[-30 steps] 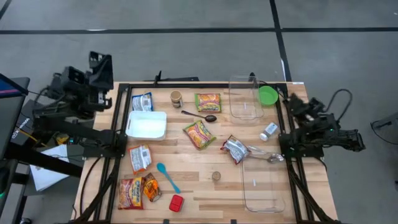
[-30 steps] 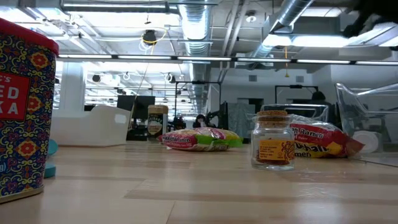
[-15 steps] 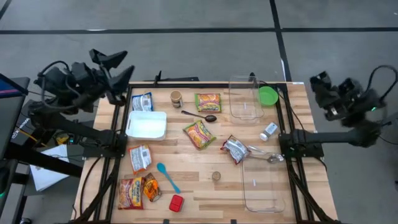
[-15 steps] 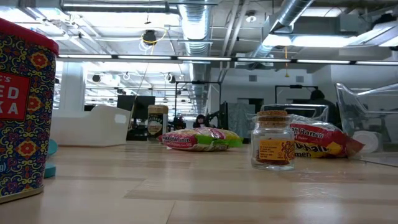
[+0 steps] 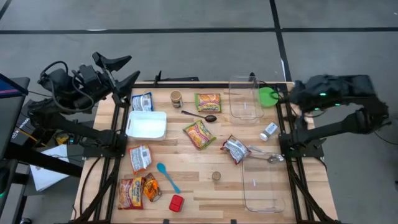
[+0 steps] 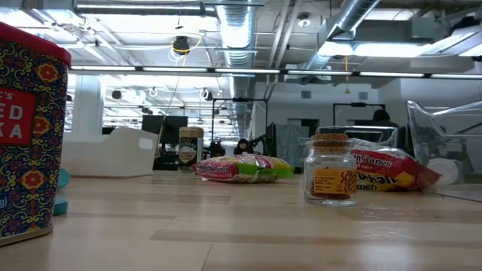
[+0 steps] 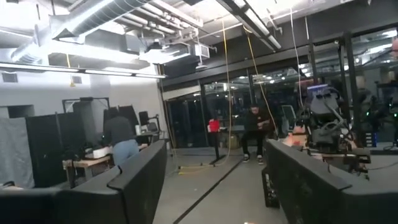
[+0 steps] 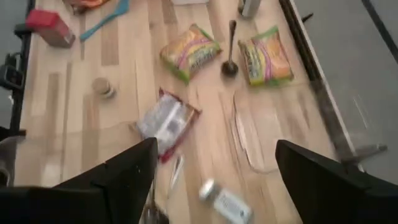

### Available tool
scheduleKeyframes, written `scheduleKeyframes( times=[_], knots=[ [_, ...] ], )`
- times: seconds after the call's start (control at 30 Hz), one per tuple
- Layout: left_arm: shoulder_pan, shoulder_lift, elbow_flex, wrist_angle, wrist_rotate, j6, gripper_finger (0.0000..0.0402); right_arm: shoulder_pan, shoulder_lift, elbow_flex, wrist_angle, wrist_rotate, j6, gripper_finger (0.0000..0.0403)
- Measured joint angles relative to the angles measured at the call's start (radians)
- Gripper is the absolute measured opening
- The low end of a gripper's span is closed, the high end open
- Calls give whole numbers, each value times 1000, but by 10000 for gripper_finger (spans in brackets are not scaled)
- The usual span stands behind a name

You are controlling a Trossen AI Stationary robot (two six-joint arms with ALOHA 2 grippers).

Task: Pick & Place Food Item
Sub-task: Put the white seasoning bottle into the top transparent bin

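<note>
Wooden table (image 5: 205, 186), slatted, framed in black rails, carrying scattered food items and containers; left gripper (image 5: 121, 70) raised off the far-left corner of the table, fingers spread apart, nothing between them; right gripper (image 5: 297, 94) at the far-right edge beside the green lid (image 5: 268, 95), its two dark fingers (image 8: 124, 171) standing wide and empty in its own wrist view; yellow noodle packet (image 5: 199, 134) lying flat near the table's middle, a dark spoon (image 5: 200, 116) just beyond it; second noodle packet (image 5: 208, 101) at the far side, next to a clear tray (image 5: 244, 98); silver snack bag (image 5: 234, 149) right of centre, touching a metal spoon (image 5: 264, 155); small white bottle (image 5: 268, 131) lying on its side near the right rail; second clear tray (image 5: 264, 185) at the near right; white tub (image 5: 147, 124) on the left; small jar (image 6: 331, 175) standing upright near the middle; blue spatula (image 5: 167, 177), red tin (image 5: 176, 203) and further packets (image 5: 138, 186) at the near left.
</note>
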Motion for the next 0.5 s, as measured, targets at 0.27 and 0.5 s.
scheduleKeyframes(
  times=[0.27, 0.5],
  knots=[
    [0, 9, 0, -54, -50, 0, 260, 43, -52, -309, 20, -199, -75, 318],
    [0, 29, 0, -69, -50, 0, 260, 132, -137, -638, 25, -163, -159, 317]
  ],
)
